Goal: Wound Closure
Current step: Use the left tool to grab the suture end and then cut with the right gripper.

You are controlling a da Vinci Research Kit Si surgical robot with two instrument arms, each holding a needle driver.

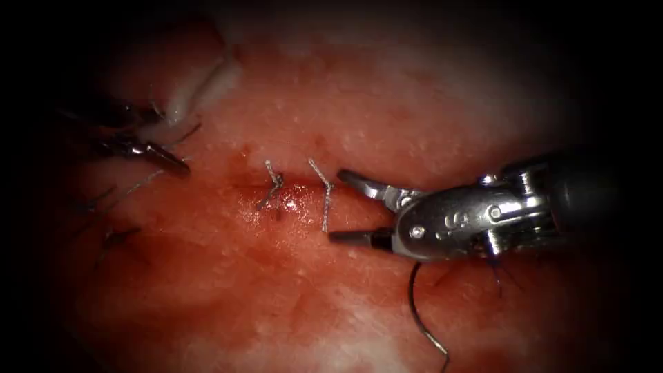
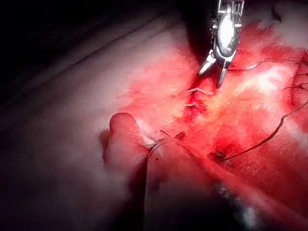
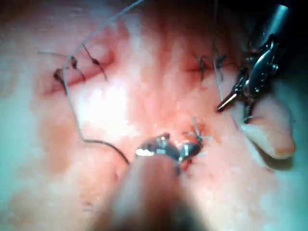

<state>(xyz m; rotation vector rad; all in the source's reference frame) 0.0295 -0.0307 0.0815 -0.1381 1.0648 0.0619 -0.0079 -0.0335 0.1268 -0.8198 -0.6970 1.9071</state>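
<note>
Endoscope view: light pools on the tissue (image 1: 297,276) around the stitches (image 1: 324,197); falls off to black vignette outward from them. Specular glare on wet red fluid (image 1: 293,204) and on right pincer (image 1: 345,207) metal. Left pincer (image 1: 173,162) dim, in shadow. Wrist views: nearest shafts blurred.

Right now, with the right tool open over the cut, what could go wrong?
1. The right tool is open, holding nothing, beside the two stitches in the cut; closing there could snag one.
2. The needle lies loose under its wrist and could catch on it.
3. The left tool sits left of the cut among cut ends; thread there may tangle.
</note>
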